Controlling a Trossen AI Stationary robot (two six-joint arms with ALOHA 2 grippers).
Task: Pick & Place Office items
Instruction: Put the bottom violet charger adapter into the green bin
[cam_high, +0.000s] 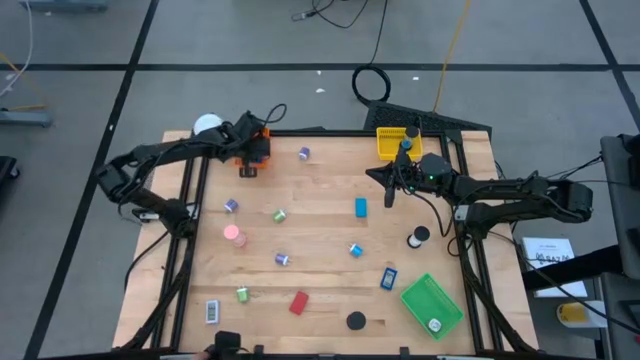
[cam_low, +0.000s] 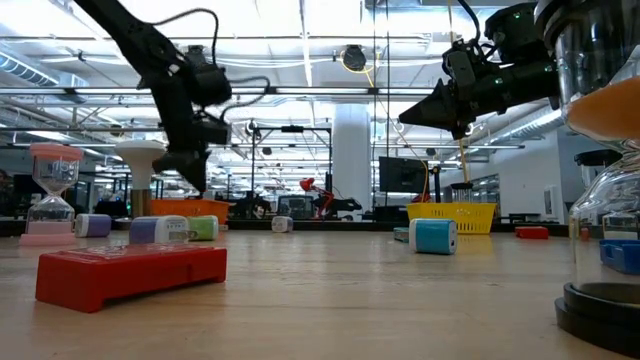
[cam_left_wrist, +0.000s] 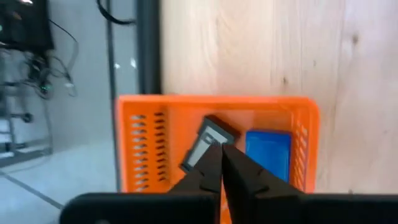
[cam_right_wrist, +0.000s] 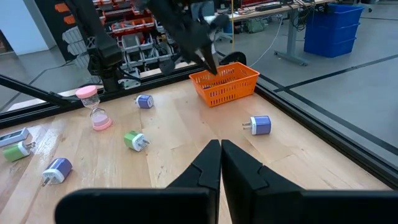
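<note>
Seen from above, the left hand (cam_high: 250, 160) hangs over the orange tray (cam_high: 253, 152) at the far left corner of the wooden table (cam_high: 320, 250), its two fingers pressed together and holding nothing. The left wrist view shows two pieces lying in that tray: a grey-and-black rectangle (cam_left_wrist: 205, 144) resting tilted, and a blue rectangle (cam_left_wrist: 268, 152) just beside it. The right hand (cam_high: 388, 186) is raised above the table in front of the yellow tray (cam_high: 393, 143) at the far edge, fingers likewise together and empty. A green tray (cam_high: 432, 303) sits near the front right corner with one small white piece (cam_high: 434, 324) in it. Loose on the table lie three purple plug-like pieces (cam_high: 304, 153) (cam_high: 231, 205) (cam_high: 283, 259) (cam_high: 355, 250), two green ones (cam_high: 279, 215) (cam_high: 242, 294), two blue rectangles (cam_high: 361, 207) (cam_high: 388, 278), one red rectangle (cam_high: 298, 302), one black-and-white rectangle (cam_high: 212, 312), and two black discs (cam_high: 418, 237) (cam_high: 356, 321), the first with a white middle. A pink hourglass (cam_high: 233, 234) stands toward the left side, and a white ball-topped object (cam_high: 207, 126) sits near the far left corner.
</note>
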